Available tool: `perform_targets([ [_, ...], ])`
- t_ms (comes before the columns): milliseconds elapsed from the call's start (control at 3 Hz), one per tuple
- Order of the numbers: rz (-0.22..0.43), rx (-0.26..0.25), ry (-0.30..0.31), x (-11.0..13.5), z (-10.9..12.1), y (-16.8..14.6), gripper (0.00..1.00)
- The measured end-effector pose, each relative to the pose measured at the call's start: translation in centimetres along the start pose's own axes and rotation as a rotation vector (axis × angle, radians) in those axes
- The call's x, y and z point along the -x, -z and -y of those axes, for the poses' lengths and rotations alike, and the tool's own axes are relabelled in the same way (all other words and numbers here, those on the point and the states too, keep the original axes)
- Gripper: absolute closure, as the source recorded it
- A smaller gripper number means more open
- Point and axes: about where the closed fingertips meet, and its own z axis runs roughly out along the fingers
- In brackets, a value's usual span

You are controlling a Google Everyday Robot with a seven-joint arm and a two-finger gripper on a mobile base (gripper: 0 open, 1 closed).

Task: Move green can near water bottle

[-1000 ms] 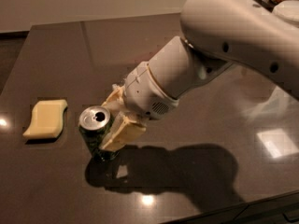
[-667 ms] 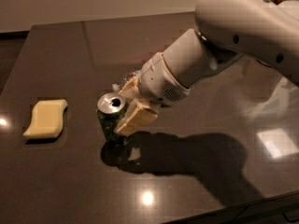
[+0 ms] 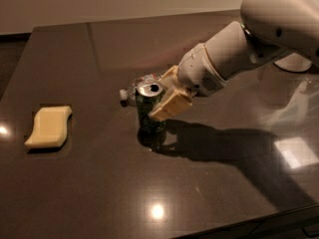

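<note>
A dark, glossy, light-reflecting table (image 3: 75,183) is seen beneath the green can (image 3: 147,111), whose silver metal top shines, the matt cream tool (image 3: 155,97) being clamped around the can and a clear plastic water bottle (image 3: 128,92) glimpsed just behind it.

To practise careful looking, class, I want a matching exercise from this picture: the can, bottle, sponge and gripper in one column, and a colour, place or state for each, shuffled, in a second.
Column one
1. can
2. bottle
3. sponge
4. gripper

Column two
A. pale yellow, lying apart from the others on the table
B. cream-coloured, shut around the drink
C. upright, dark green, silver top showing
D. on its side just behind the can, cap pointing toward the sponge

Pairs: 1-C, 2-D, 3-A, 4-B
</note>
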Motion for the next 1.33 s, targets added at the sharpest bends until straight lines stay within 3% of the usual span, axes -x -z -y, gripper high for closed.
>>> perform_targets([
  [333,-0.007,-0.054,-0.048,-1.7,1.9,1.7,1.0],
  [667,-0.017,-0.093,-0.078,-2.6,3.0,2.4,0.87],
  [1333,-0.011,-0.126,-0.121,-3.6,4.3,2.8,0.4],
])
